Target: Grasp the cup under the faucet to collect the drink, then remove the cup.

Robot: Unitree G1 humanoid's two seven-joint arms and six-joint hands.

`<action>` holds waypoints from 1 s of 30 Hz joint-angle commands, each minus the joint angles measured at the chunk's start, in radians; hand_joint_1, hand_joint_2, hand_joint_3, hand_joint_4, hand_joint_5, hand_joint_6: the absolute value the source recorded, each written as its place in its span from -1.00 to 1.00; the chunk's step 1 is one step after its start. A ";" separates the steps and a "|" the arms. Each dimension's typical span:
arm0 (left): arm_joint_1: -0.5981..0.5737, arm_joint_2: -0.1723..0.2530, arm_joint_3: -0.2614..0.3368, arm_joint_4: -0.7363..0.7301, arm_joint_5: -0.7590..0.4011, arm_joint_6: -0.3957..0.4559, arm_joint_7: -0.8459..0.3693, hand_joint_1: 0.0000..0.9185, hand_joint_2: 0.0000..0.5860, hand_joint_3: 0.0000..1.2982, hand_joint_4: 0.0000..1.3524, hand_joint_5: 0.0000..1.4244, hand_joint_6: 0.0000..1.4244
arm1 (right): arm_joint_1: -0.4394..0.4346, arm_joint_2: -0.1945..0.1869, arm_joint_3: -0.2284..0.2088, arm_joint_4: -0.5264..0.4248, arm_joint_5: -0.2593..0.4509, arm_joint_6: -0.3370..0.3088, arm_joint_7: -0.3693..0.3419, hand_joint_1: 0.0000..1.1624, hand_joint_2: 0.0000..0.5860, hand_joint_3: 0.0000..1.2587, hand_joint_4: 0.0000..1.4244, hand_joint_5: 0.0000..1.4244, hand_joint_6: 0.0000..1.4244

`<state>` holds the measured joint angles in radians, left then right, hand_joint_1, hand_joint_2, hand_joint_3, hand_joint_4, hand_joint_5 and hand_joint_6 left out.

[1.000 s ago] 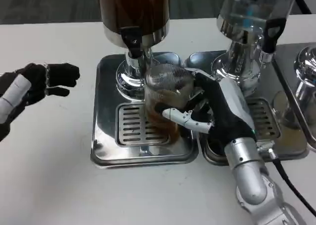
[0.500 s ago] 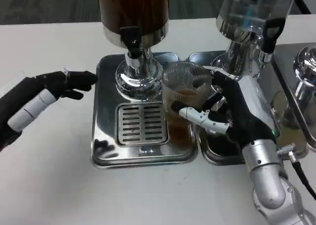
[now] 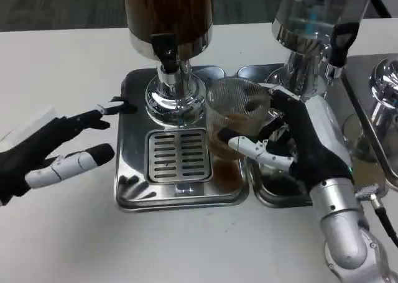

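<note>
A clear ribbed cup (image 3: 235,124) with brown drink in its lower part is gripped by my right hand (image 3: 292,143), thumb across its front. It sits at the right side of the steel drip tray (image 3: 130,165), right of the slotted grate, off from under the black faucet (image 3: 165,51) of the dark drink dispenser (image 3: 168,12). Whether the cup touches the tray I cannot tell. My left hand (image 3: 59,149) is open at the tray's left edge, fingers stretched toward the dispenser base.
A second dispenser (image 3: 317,15) with a clear tank and black tap stands at the right over its own drip tray (image 3: 273,193). More steel parts (image 3: 382,84) sit at the far right. White table (image 3: 186,245) lies open in front.
My right hand has carried the cup rightward, out from under the faucet. My left hand has uncurled and reached right, up to the tray's left edge.
</note>
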<state>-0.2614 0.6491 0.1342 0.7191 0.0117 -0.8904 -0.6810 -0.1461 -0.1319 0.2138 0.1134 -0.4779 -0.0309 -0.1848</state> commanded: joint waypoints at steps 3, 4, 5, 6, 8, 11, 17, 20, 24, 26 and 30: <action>0.044 0.055 -0.018 -0.014 0.081 -0.067 0.085 -1.00 -0.64 -0.84 -1.00 -1.00 -0.83 | 0.011 -0.002 -0.012 -0.068 0.004 0.008 0.014 0.17 -0.20 -0.21 -0.08 0.11 0.54; 0.049 0.061 -0.020 -0.016 0.090 -0.074 0.096 -1.00 -0.64 -0.86 -1.00 -1.00 -0.84 | 0.015 -0.002 -0.013 -0.075 0.006 0.012 0.018 0.17 -0.20 -0.21 -0.08 0.11 0.54; 0.058 0.067 -0.020 -0.021 0.095 -0.084 0.104 -1.00 -0.64 -0.89 -1.00 -1.00 -0.86 | 0.021 -0.002 -0.014 -0.088 0.005 0.016 0.023 0.17 -0.20 -0.21 -0.08 0.11 0.54; 0.069 0.071 -0.020 -0.028 0.096 -0.093 0.110 -1.00 -0.64 -0.89 -1.00 -1.00 -0.86 | 0.025 -0.003 -0.015 -0.096 0.006 0.019 0.027 0.17 -0.20 -0.21 -0.08 0.11 0.54; 0.090 0.078 -0.020 -0.044 0.092 -0.106 0.118 -1.00 -0.64 -0.90 -1.00 -1.00 -0.87 | 0.037 -0.006 -0.016 -0.118 0.007 0.025 0.036 0.17 -0.20 -0.21 -0.08 0.11 0.54; 0.128 0.087 -0.019 -0.082 0.077 -0.121 0.125 -1.00 -0.68 -0.92 -1.00 -1.00 -0.87 | 0.067 -0.009 -0.014 -0.166 0.007 0.036 0.055 0.17 -0.20 -0.21 -0.07 0.11 0.54; 0.232 0.102 -0.006 -0.207 0.015 -0.123 0.122 -1.00 -0.68 -0.95 -1.00 -1.00 -0.89 | 0.134 -0.014 -0.013 -0.267 0.007 0.056 0.086 0.16 -0.18 -0.19 -0.07 0.11 0.55; 0.272 0.109 -0.001 -0.263 -0.017 -0.109 0.118 -1.00 -0.69 -0.96 -1.00 -1.00 -0.89 | 0.171 -0.017 -0.012 -0.324 0.009 0.063 0.107 0.16 -0.17 -0.19 -0.07 0.11 0.56; 0.315 0.118 0.004 -0.317 -0.043 -0.095 0.114 -1.00 -0.71 -0.96 -1.00 -1.00 -0.89 | 0.220 -0.020 -0.010 -0.398 0.006 0.073 0.134 0.15 -0.15 -0.19 -0.06 0.12 0.56; 0.329 0.121 0.007 -0.334 -0.050 -0.089 0.113 -1.00 -0.71 -0.96 -1.00 -1.00 -0.89 | 0.239 -0.021 -0.009 -0.427 0.004 0.078 0.143 0.15 -0.14 -0.19 -0.06 0.12 0.56; 0.353 0.122 0.009 -0.367 -0.063 -0.079 0.111 -1.00 -0.71 -0.95 -1.00 -1.00 -0.90 | 0.269 -0.022 -0.008 -0.473 0.003 0.086 0.164 0.15 -0.14 -0.19 -0.06 0.12 0.56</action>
<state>0.0719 0.7566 0.1381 0.3777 -0.0322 -0.9802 -0.5647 0.1111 -0.1576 0.2085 -0.3013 -0.4797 0.0519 -0.0271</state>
